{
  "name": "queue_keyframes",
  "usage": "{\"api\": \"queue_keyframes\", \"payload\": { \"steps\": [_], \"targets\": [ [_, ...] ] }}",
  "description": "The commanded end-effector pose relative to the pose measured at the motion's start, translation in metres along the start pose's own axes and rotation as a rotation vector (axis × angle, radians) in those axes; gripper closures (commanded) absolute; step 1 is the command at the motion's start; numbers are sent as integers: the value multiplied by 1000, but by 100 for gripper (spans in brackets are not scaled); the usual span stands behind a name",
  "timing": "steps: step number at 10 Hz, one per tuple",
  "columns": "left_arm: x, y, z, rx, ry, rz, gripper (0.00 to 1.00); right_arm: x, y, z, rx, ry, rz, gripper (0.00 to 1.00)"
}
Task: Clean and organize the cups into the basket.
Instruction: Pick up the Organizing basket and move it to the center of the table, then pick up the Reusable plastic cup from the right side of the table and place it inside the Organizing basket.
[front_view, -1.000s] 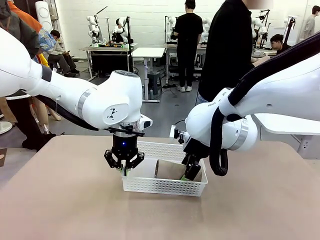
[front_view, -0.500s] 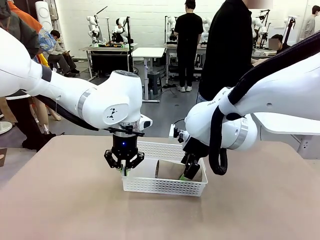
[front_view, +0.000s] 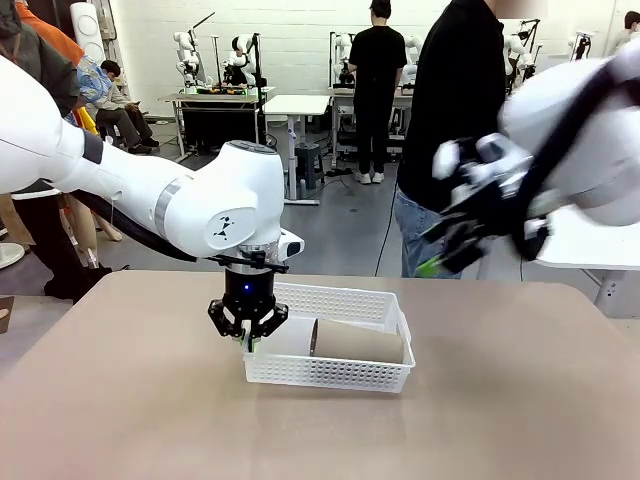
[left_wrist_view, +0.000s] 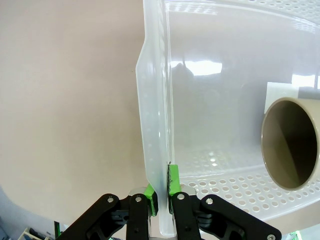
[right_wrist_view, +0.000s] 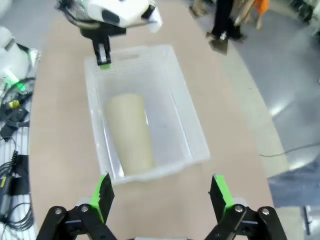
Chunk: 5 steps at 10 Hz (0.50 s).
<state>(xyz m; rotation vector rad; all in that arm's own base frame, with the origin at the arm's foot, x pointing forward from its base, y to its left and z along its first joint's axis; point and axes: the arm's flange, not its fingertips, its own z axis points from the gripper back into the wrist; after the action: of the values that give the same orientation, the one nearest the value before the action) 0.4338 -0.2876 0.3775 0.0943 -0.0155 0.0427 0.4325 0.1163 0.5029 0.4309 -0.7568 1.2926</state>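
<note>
The left gripper (front_view: 249, 338) was clamped on the 9 o'clock end wall of the basket (front_view: 330, 372), its green pads (left_wrist_view: 173, 182) pinching the thin plastic rim from either side. The right gripper (front_view: 440, 262) hung above the table (front_view: 120, 400) at about 2 o'clock in the front view, blurred, its jaws spread wide and grasping nothing. Its own wrist view showed the two pads well apart over the basket (right_wrist_view: 195, 130).

Inside the basket one tan-brown cup (front_view: 355, 342) lay on its side, touching the floor. Its long axis ran from 9 to 3 o'clock along the basket's length, and its round open mouth (left_wrist_view: 287, 142) faced 9 o'clock, toward the clamped end. The cup was a smooth, matte, tapered tumbler with no handle. The basket was low, rectangular, white and slightly translucent, with a flared rim, rows of small round holes in its walls and a glossy floor. The table was a plain matte tan. A person in a dark top stood at about 1 o'clock beyond the far edge.
</note>
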Motion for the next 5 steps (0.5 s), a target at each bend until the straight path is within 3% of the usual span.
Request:
{"api": "queue_keyframes", "payload": {
  "steps": [1, 5],
  "targets": [
    [0, 0, 1, -3, -2, 2, 100, -70, -21, 59, 22, -51, -41, 0],
    [0, 0, 1, -3, -2, 2, 100, -167, -57, 112, 85, -91, 18, 0]
  ]
}}
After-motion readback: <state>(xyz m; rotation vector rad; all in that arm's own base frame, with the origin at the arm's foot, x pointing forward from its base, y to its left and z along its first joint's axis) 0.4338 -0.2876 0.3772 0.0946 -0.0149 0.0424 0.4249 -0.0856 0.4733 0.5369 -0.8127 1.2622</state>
